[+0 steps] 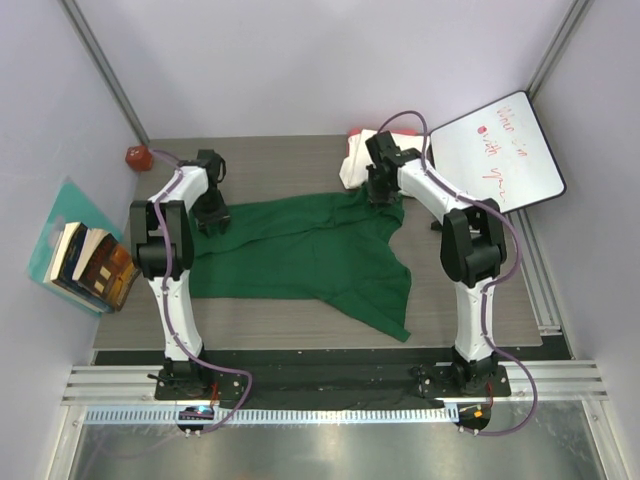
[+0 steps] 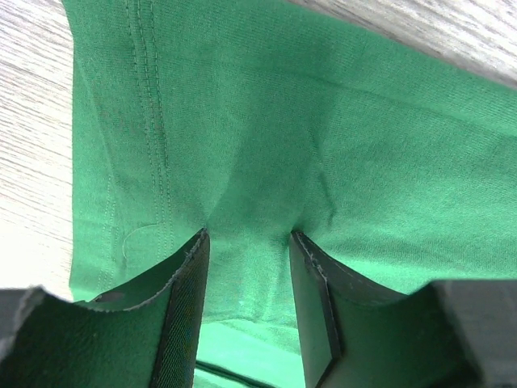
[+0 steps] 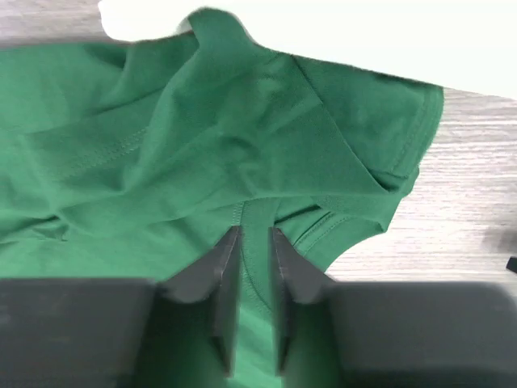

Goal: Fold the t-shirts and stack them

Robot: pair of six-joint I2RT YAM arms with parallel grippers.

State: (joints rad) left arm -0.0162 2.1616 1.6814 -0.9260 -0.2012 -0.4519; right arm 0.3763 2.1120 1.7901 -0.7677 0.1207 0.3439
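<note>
Left tool (image 2: pixel 248 236), right tool (image 3: pixel 254 231) ajar, green t-shirt (image 1: pixel 300 250)

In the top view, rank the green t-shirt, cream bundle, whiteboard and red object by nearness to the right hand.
1. green t-shirt: directly under the right hand.
2. cream bundle: just beyond it, slightly to its left.
3. whiteboard: off to its right, far right corner.
4. red object: far left corner, past the other arm.

The top view looks down from above and behind the arms (image 1: pixel 175 290), over the whole table (image 1: pixel 300 165). Each wrist view looks past its own fingers (image 2: pixel 182 323), very close to the shirt (image 1: pixel 300 250): left at its left end, right at its far right sleeve. All share the shirt.
</note>
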